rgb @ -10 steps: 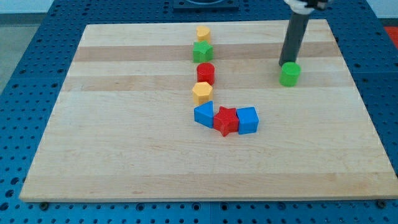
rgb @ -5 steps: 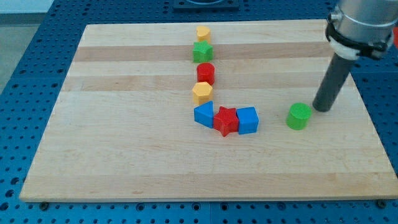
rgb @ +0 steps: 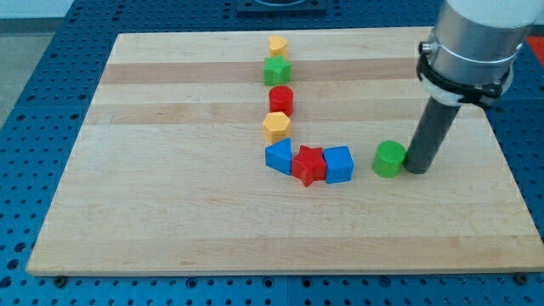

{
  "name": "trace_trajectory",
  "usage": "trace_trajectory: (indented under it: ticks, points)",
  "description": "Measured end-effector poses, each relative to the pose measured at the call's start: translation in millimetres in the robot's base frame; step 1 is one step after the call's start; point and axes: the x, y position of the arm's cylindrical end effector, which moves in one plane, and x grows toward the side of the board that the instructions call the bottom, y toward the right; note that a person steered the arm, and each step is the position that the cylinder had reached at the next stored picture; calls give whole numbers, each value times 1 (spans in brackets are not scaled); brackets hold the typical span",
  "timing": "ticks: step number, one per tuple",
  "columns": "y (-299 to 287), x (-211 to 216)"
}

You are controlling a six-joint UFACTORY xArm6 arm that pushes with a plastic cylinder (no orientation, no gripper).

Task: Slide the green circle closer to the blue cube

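Eight small blocks sit on a pale wooden board that rests on a blue perforated bench. I have no gripper, only a dark straight rod, so nothing is clasped. My tip rests on the board just to the right of the green circle, touching it or very nearly so; the exact contact is too fine to make out. The upper part of my arm is cut off by the view's top edge near the right corner.

That green circle, a short cylinder, lies toward the board's right edge, roughly midway between its top and bottom edges. It is near the blue cube but apart from it, with bare wood between them.

The blue cube touches a red star on its left, and a second blue block, wedge-like in shape, presses against the star's other side.

Above these, a column runs toward the board's top edge: a yellow block, its shape hard to tell, then a red cylinder, a green star and another yellow block, heart-like but too small to be sure. A dark object at the view's top edge is mostly cut off.
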Motion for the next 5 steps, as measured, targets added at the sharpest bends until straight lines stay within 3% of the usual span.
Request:
trace_trajectory:
  ticks: [3, 5]
  points:
    - [-29, 0]
    - [-15, 13]
